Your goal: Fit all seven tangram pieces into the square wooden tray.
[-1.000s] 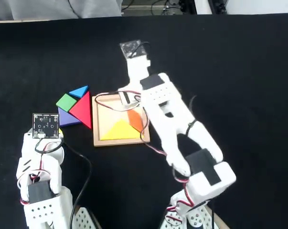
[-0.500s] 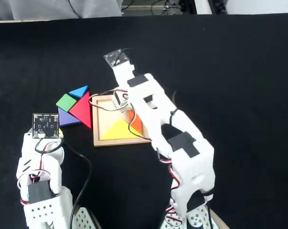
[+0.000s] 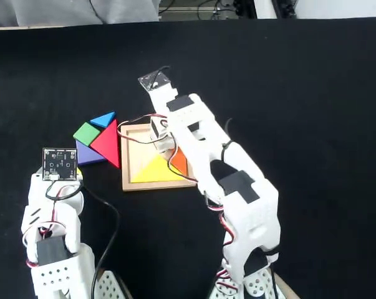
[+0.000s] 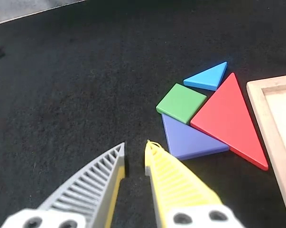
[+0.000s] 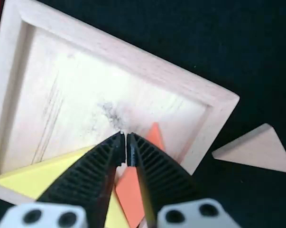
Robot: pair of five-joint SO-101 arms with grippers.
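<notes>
at the near left corner of the black cloth-covered table (image 3: 312, 93) the left arm is seen folded upright. the left gripper (image 4: 135, 146), with one grey finger and one yellow, is pointed at bare cloth; its tips are parted by a narrow gap and nothing is held between them.

farther in, close to the table's middle, the square wooden tray (image 3: 156, 185) is laid flat. a large yellow triangle (image 3: 153, 169) is seated along the tray's near rim, and an orange parallelogram (image 3: 180, 163) is set against the right rim, touching the yellow one. bare wood is shown across the far left part of the tray floor.

the right arm is stretched from the table's near edge over the tray's right side. the right gripper (image 5: 124, 137), with black ribbed fingers, is pinched tip to tip with nothing caught in it, and is held over the bare floor just beside the orange parallelogram's far point.

on the cloth off the tray's left rim four loose pieces are grouped, each touching its neighbour. a violet triangle is placed nearest, with a large red triangle (image 3: 106, 144) just beside the rim. a green square (image 3: 86, 132) is found behind the violet piece, and a small blue triangle (image 3: 103, 119) farthest back.

a pale tan triangle (image 5: 256, 149) is seen on the cloth just outside the tray's far right corner.
</notes>
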